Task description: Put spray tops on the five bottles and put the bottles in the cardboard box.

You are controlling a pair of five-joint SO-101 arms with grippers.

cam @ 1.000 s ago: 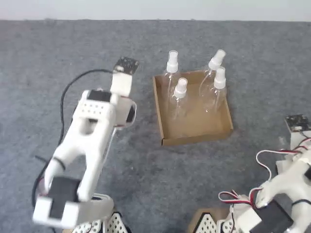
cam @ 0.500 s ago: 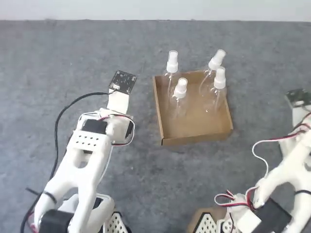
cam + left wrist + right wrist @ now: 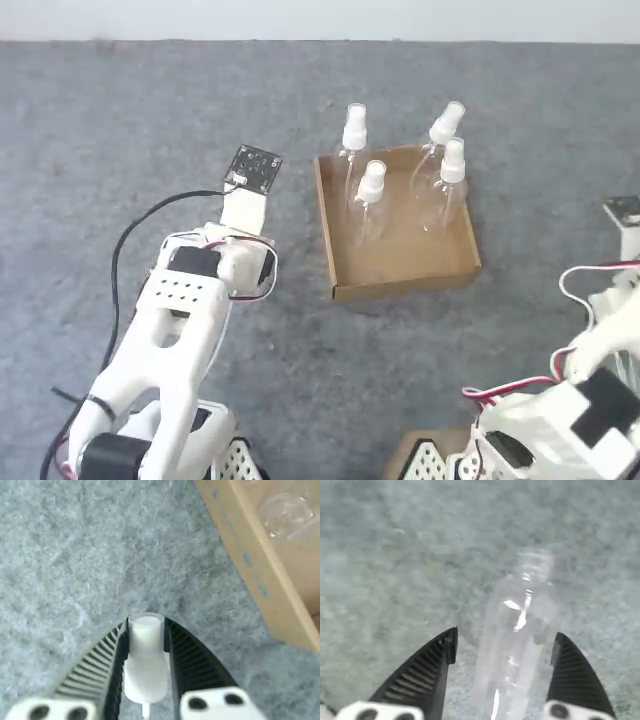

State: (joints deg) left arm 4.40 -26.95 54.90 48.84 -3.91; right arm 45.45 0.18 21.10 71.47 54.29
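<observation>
From above: cardboard box (image 3: 405,283) near the middle of the table (image 3: 120,110), open side up. Inside, toward its far wall, four clear bottles (image 3: 368,215) standing upright, each capped with a white spray top (image 3: 372,180); two by the left wall, two nearer the right wall. Left arm (image 3: 180,320) stretched from the table's near-left corner toward the box, wrist just beside the box's left wall, apart from it. Right arm (image 3: 590,400) folded low at the near-right corner, well apart from the box.

From the left wrist: left gripper (image 3: 145,622) clenched around a loose white spray top (image 3: 145,652), black ribbed fingers (image 3: 187,655) pressed against both its sides, nozzle end poking out past the fingertips. Held above bare grey table, close to the outer wall of the box; the clear base of one bottle visible inside, over the rim.

From the right wrist: right gripper (image 3: 505,635) spread wide, grasping nothing. Between the fingers, a fifth bottle (image 3: 522,615) lying on its side on the table, uncapped, open neck pointing away from the gripper. One fingertip well clear of the bottle; the other close beside it, contact impossible to tell.
</observation>
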